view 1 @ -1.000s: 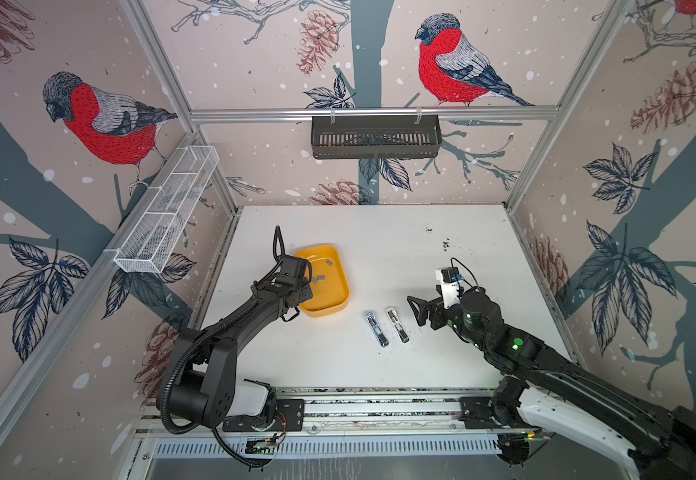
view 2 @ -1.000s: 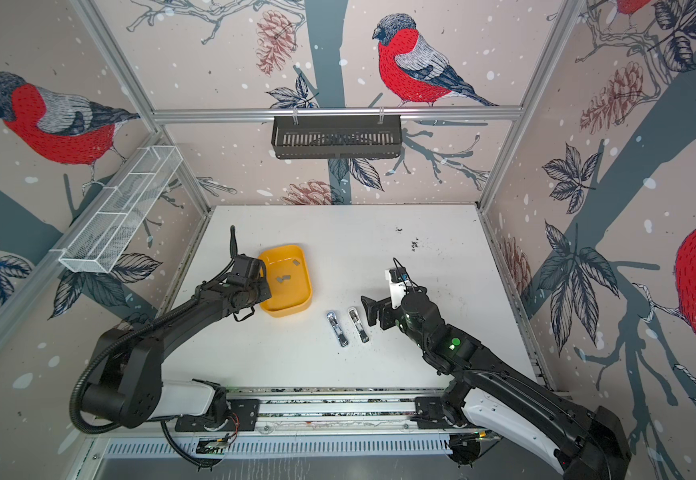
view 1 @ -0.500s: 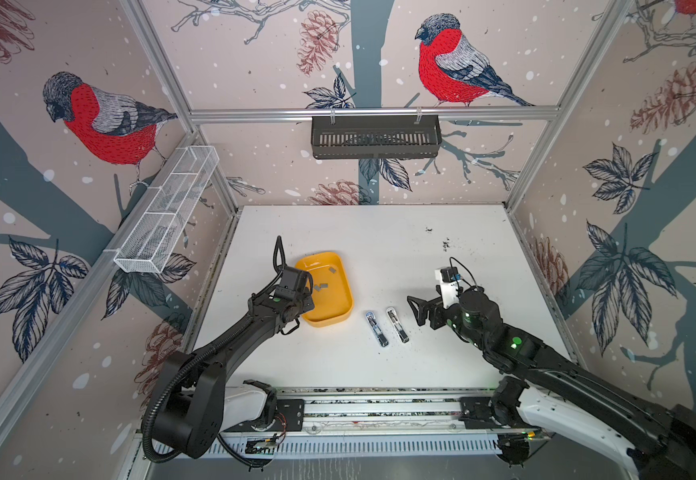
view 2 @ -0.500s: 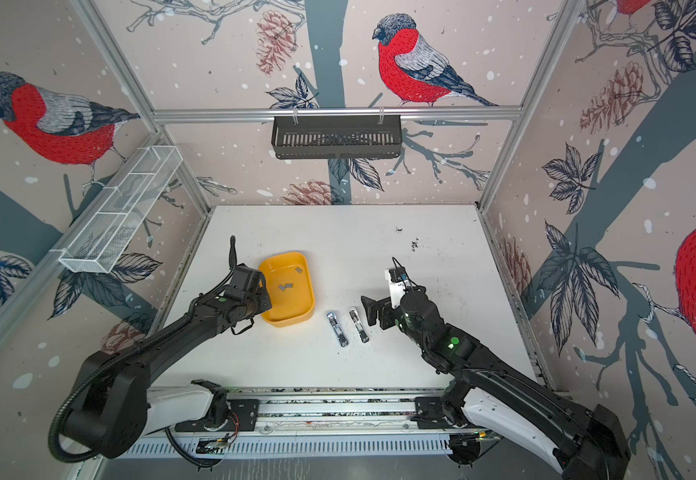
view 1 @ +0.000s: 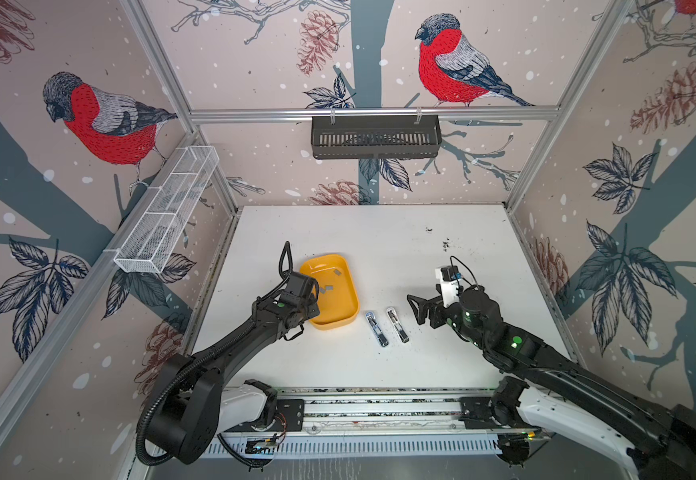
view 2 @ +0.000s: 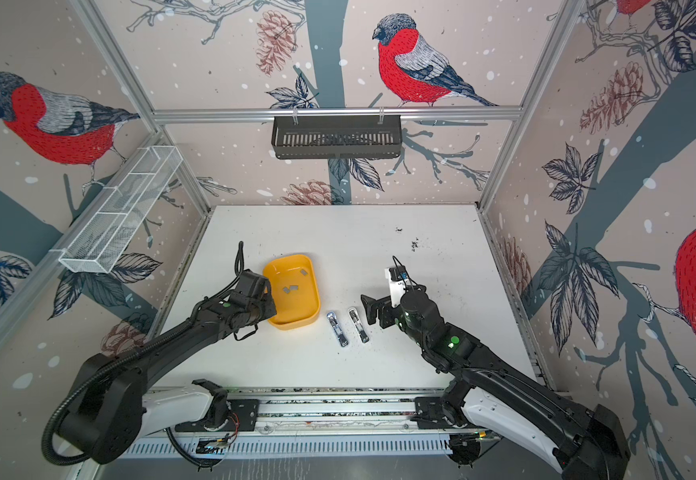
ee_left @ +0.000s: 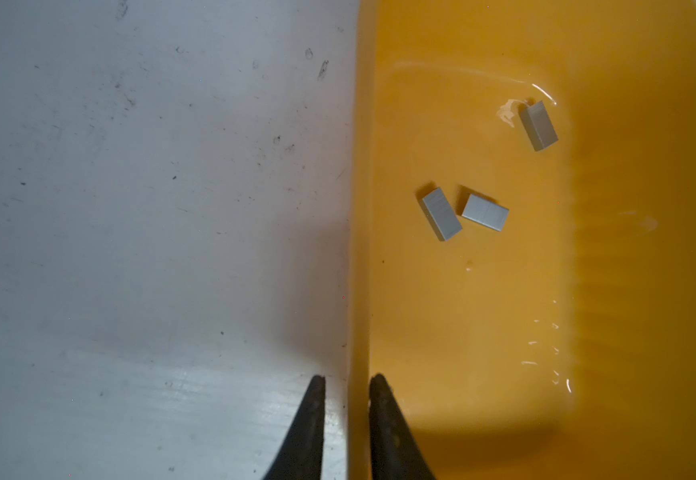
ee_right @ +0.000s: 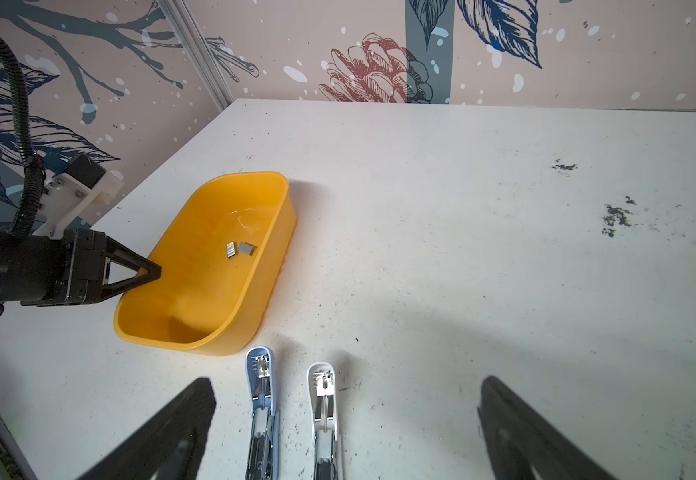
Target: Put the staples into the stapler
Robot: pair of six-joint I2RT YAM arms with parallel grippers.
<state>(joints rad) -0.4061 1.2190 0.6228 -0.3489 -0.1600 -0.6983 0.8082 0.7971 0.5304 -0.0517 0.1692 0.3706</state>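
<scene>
Three short grey strips, the staples, lie loose inside a yellow tray. Two small staplers lie opened flat on the white table just right of the tray, one blue and one white. My left gripper straddles the tray's near-left rim, with its jaws a little apart and a sliver of table showing between one finger and the rim. My right gripper hangs wide open and empty above the table, just right of the staplers.
A black slotted basket hangs on the back wall. A white mesh rack is fixed to the left wall. Dark specks mark the table behind the right arm. The arms' metal rail runs along the front edge.
The left gripper has drawn the yellow tray a little toward the front of the table, and its jaws have now loosened on the rim. The right arm has stayed still.
</scene>
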